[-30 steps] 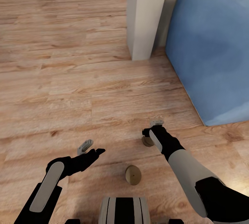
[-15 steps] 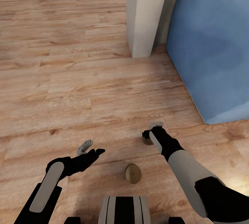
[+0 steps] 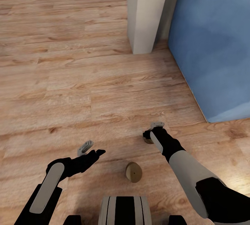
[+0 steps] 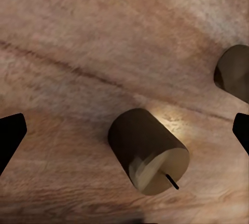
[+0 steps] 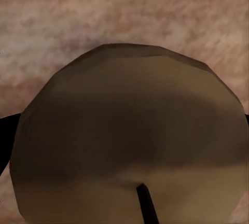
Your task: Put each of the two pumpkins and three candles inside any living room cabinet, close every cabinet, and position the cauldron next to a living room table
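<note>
Camera movement has shifted floor (image 3: 86, 89), pillar (image 3: 146, 13) and blue sofa (image 3: 215, 44) upward in the head view; arms unchanged. Left gripper (image 3: 91, 148) fingers spread, empty, above the standing candle (image 4: 148, 151). Right gripper (image 3: 152, 130) over second candle (image 5: 129, 141); finger state cannot be determined.

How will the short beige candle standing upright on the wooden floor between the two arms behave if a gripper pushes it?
The short beige cylinder candle stands upright on the wooden plank floor, so a push would probably slide it or tip it over. It looks stubby and solid, so likely stiff, not floppy. Its smooth round surface may slip from the left gripper unless squeezed across the middle.
</note>
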Robot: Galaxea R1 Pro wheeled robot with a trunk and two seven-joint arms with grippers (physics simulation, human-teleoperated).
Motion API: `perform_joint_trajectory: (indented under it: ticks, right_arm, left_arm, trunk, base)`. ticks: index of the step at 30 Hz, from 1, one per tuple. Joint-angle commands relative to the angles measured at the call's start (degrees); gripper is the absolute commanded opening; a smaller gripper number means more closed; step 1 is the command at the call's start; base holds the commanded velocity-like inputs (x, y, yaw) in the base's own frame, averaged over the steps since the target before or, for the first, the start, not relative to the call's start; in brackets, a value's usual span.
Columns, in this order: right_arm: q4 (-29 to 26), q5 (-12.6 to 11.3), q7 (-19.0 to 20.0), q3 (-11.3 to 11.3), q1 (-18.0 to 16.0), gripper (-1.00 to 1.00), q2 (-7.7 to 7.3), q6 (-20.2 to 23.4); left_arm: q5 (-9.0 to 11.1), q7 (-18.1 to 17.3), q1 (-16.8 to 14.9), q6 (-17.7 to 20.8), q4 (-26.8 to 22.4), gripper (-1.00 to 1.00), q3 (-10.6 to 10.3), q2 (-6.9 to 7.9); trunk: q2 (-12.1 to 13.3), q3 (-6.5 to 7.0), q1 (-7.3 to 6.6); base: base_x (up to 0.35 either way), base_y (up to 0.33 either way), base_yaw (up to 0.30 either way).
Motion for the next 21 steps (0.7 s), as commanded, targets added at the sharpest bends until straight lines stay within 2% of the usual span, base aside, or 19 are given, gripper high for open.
perform_joint_trajectory:
  ticks: [1, 11, 13, 19, 21]
  right_arm:
    - [0.16, -0.58, -0.63, 0.27, 0.01, -1.00, -0.11, 0.22]
    - [0.08, -0.67, -0.56, 0.27, 0.08, -1.00, -1.11, 0.14]
    - [0.07, -0.67, -0.54, 0.27, 0.10, -1.00, -1.18, 0.14]
    - [-0.22, -0.62, -0.50, 0.27, 0.21, -1.00, -1.21, 0.14]
    - [-1.30, -0.59, -0.52, 0.27, 0.66, -1.00, -1.26, 0.03]
  left_arm:
    - [0.58, 0.61, -0.02, -0.02, -0.06, 1.00, -0.06, 0.04]
    - [-0.25, 0.86, 1.60, -0.39, 0.48, 1.00, 0.01, 0.10]
    - [-0.28, 0.91, 1.70, -0.41, 0.50, 1.00, 0.02, 0.11]
    - [-0.41, 1.00, 1.95, -0.48, 0.49, 1.00, 0.01, 0.13]
    - [-1.71, 1.03, 3.60, -0.64, 0.39, 1.00, -0.01, 0.13]
  trunk:
    - [-0.01, -0.04, 0.00]
    - [0.00, 0.18, -0.02]
    - [0.03, 0.62, -0.07]
    - [0.03, 0.62, -0.07]
    - [0.03, 0.62, -0.07]
  base:
    - [0.000, 0.000, 0.000]
    - [0.000, 0.000, 0.000]
    - [0.000, 0.000, 0.000]
    - [0.000, 0.000, 0.000]
    - [-0.062, -0.057, 0.000]
